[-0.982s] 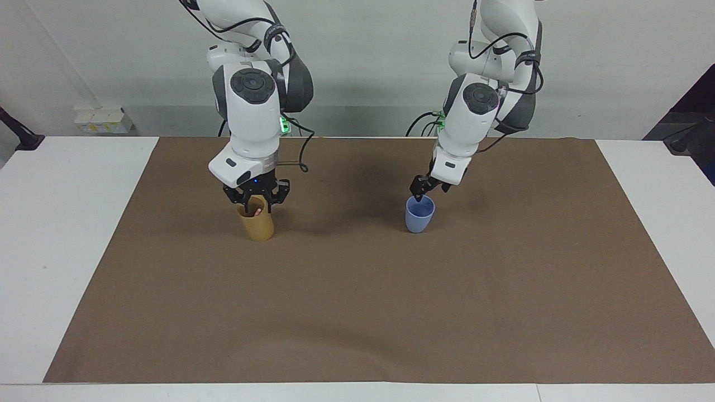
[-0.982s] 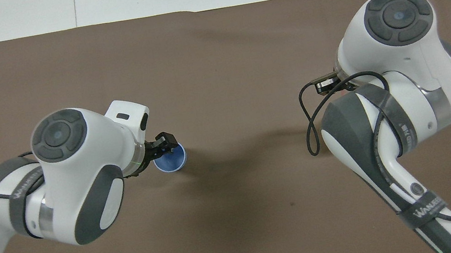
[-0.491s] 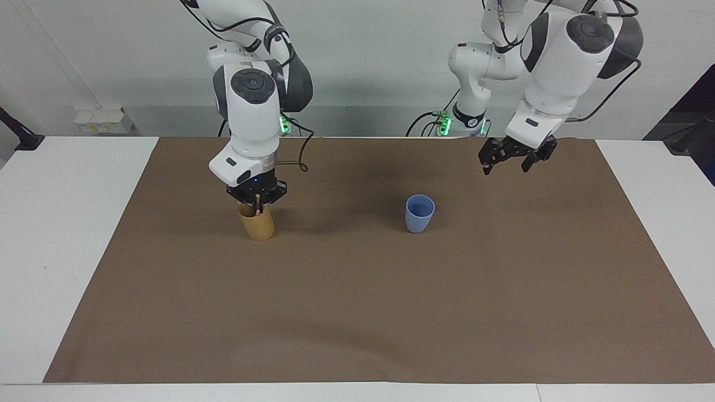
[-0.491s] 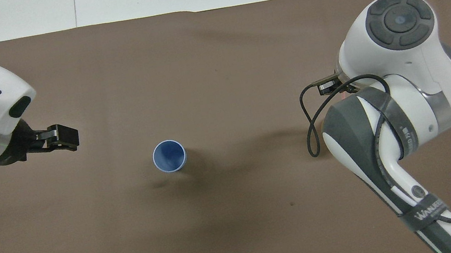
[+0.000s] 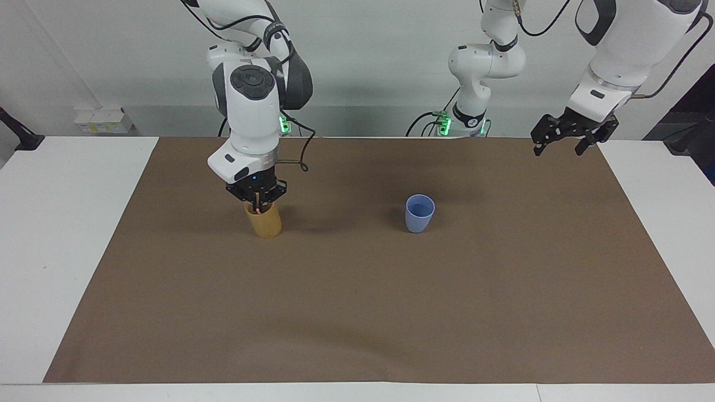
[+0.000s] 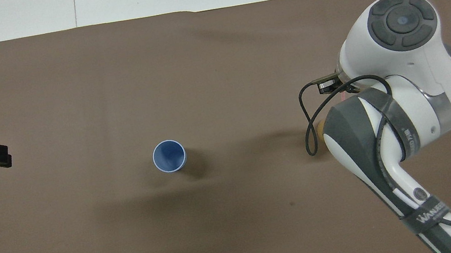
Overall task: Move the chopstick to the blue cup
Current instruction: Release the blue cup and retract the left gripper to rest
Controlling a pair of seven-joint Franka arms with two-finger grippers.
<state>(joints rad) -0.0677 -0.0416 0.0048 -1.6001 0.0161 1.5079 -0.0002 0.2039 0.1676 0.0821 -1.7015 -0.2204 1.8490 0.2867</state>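
Right gripper (image 5: 256, 207) shut on chopstick (image 5: 257, 210) in tan holder (image 5: 264, 221); left gripper (image 5: 565, 139) spread wide, raised (blue cup (image 5: 419, 213) apart).

White wall (image 5: 363, 67), white table (image 5: 67, 234), brown mat (image 5: 357, 301)

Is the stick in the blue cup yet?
Not yet. The blue cup looks empty. The right gripper is shut on the chopstick, which is still down inside the tan holder. The left gripper waits open, up by the table's edge. Lifting, carrying and dropping it in are left.
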